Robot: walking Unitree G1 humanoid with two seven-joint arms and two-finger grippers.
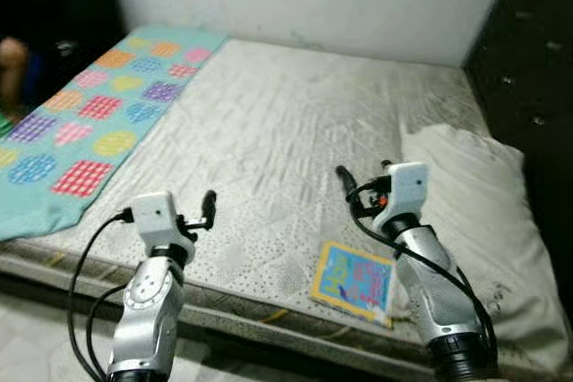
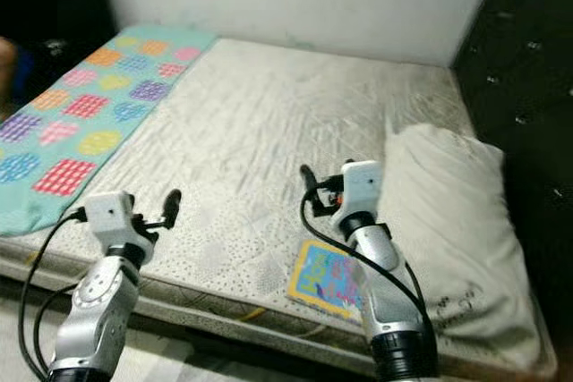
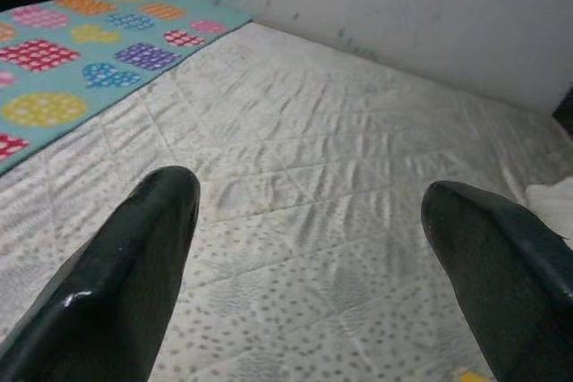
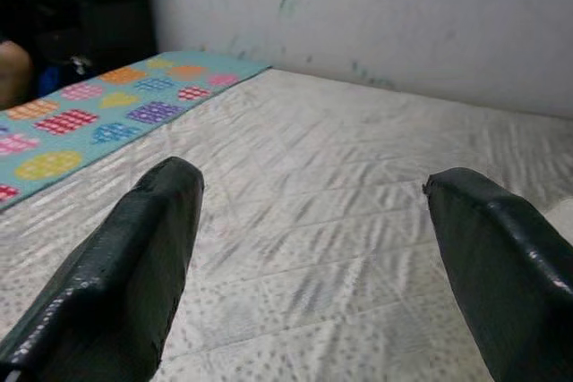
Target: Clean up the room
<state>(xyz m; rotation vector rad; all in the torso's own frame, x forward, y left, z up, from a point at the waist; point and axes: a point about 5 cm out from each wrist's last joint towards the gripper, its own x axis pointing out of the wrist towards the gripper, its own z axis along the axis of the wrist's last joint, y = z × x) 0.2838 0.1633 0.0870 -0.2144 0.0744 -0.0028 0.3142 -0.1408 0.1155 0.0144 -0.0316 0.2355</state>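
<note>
room cleanup looks barely begun, judging by what lies on the mattress (image 1: 269,123). left gripper (image 3: 313,248) is spread wide and holds nothing, hovering over the near edge of the mattress on the robot's left. right gripper (image 4: 313,257) is likewise spread and holds nothing, raised above the mattress near the front right. just beside and below the right arm, a colourful book (image 1: 354,281) lies flat at the near edge, untouched, close to a white pillow (image 1: 474,221) that rests along the right side. farther out, a teal blanket (image 1: 81,123) with bright patches runs down the left side. i'd judge the book is what's left to pick up first
</note>
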